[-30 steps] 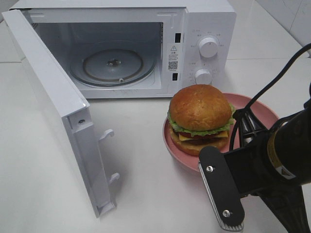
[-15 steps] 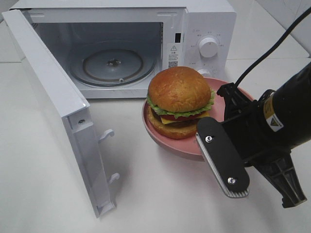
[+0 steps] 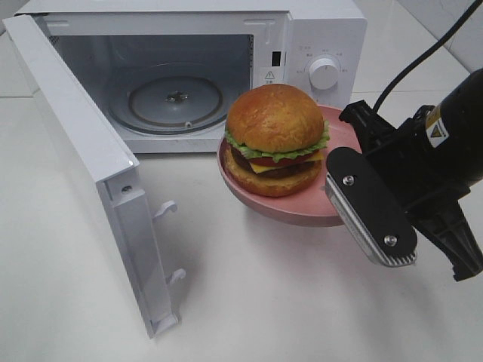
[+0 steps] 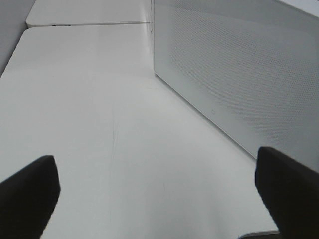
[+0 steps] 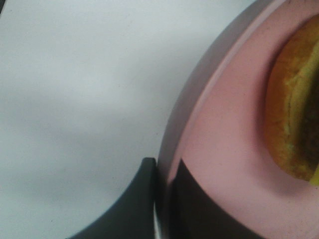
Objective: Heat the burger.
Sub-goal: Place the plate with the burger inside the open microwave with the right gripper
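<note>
Right hand (image 5: 162,172) is clamped on the rim of the round pink plate (image 3: 302,213) at its four-o'clock edge. The tall golden-bunned burger (image 3: 275,139) sits on that plate, at four o'clock from the glass turntable (image 3: 175,102) of the open white microwave (image 3: 317,38). Left hand (image 4: 159,191) gapes wide over the white counter (image 4: 99,124).

so the burger (image 3: 275,140) is sitting upright and fully stacked, shiny golden-brown dome bun over green lettuce, tomato, yellow cheese and a dark patty, on the left half of the pink plate (image 3: 302,215), just in front of the open microwave (image 3: 317,30), toward its right side.
</note>
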`<state>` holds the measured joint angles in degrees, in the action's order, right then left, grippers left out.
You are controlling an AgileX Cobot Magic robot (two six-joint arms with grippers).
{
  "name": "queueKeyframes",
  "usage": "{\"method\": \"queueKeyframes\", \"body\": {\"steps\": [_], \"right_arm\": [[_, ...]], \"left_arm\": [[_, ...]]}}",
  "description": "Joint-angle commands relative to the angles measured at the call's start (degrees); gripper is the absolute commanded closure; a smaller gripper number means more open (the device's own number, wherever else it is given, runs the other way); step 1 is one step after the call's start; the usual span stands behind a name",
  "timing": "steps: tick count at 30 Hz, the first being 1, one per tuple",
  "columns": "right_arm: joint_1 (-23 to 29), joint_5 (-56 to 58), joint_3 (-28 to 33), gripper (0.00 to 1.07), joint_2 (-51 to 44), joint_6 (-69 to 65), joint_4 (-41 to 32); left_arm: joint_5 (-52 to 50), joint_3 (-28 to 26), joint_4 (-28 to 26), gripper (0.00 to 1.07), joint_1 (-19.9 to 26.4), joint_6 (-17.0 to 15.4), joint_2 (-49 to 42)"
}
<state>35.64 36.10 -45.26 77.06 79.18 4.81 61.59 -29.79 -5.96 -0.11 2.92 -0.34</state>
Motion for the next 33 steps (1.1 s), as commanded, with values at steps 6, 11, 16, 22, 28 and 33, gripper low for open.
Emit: {"method": "queueKeyframes", "body": {"steps": [6,11,16,22,28,33], "right_arm": [[-0.2,-3.2,-2.0,1.07,1.7,1.5,0.3],[-0.2,-3.3,-4.8,1.07,4.3,1.6,-0.9],[-0.2,-3.4,-7.4,1.07,6.7,2.0,-1.1],[2.6,-4.0,-10.8,1.07,10.1,2.2,-1.0],[2.6,-3.8,-14.5,1.07,13.4,2.3,-1.0],[3.2,-3.8,-17.5,1.07,15.9,2.4,-1.4]], "left_arm": [[-0.5,0.2,-0.3,0.07,0.1,-0.1,-0.9],[-0.5,0.2,-0.3,0.07,0.1,-0.1,-0.9],[-0.5,0.2,-0.3,0.07,0.1,-0.1,-0.9],[-0.5,0.2,-0.3,0.07,0.1,-0.1,-0.9],[-0.5,0.2,-0.3,0.07,0.1,-0.1,-0.9],[-0.5,0.2,-0.3,0.07,0.1,-0.1,-0.9]]}}
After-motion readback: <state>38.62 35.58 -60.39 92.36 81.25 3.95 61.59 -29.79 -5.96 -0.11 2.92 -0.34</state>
